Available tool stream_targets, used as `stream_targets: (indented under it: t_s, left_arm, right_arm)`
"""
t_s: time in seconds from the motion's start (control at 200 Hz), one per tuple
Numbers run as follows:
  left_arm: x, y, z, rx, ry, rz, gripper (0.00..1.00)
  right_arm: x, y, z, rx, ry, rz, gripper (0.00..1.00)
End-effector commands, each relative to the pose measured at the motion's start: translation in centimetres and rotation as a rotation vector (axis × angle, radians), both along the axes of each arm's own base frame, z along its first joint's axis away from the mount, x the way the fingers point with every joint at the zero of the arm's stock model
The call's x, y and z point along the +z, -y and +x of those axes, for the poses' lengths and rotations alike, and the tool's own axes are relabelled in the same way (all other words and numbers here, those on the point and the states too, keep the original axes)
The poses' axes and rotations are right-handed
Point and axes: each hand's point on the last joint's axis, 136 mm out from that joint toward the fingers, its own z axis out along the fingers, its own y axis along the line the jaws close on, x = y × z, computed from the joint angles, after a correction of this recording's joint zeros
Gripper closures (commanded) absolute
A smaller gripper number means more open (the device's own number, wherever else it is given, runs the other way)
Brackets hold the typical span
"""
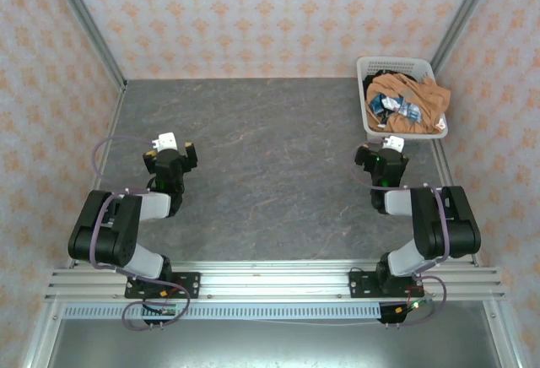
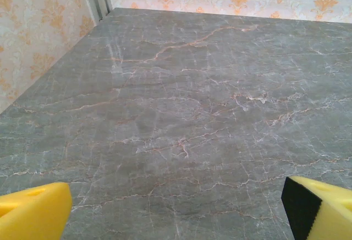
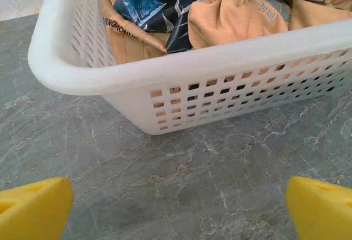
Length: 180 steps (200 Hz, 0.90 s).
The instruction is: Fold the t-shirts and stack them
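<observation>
The right gripper (image 3: 179,212) is held wide open and empty, just short of the basket (image 3: 165,66). The t-shirts (image 3: 236,14) are heaped inside it, straight ahead and above finger level, with no clear long axis. The left gripper (image 2: 176,212), likewise open, is pointed over the surface (image 2: 181,102), well apart from them. The right arm is judged nearer.

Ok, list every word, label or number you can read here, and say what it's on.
"NGHONU", roughly, cut off by folds: dark capitals along the left edge of the tan t-shirt in the white basket.
Small lettering in the round print on the same shirt: too blurred to read.
No other lettering can be made out.
</observation>
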Motion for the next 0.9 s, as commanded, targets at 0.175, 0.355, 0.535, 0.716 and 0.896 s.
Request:
stream_targets:
  t_s: [0.175, 0.355, 0.535, 0.716, 0.896]
  left_arm:
    - [-0.3, 0.2, 0.1, -0.012, -0.021, 0.019, 0.00]
    - [-0.3, 0.2, 0.1, -0.012, -0.020, 0.019, 0.00]
    - [-0.3, 0.2, 0.0, -0.012, -0.022, 0.019, 0.00]
    - [-0.3, 0.2, 0.0, -0.013, -0.022, 0.019, 0.00]
    - [3.8, 1.1, -1.4, -0.002, 0.019, 0.091, 0.00]
  right_arm:
    - [0.5, 0.1, 0.4, 0.006, 0.013, -0.007, 0.01]
    - [0.5, 0.1, 0.4, 0.006, 0.013, -0.006, 0.01]
    - [0.5, 0.1, 0.4, 0.007, 0.014, -0.007, 0.01]
    - [0.5, 0.1, 0.3, 0.007, 0.015, -0.008, 0.01]
    - [7.5, 0.0, -1.4, -0.094, 0.102, -0.117, 0.01]
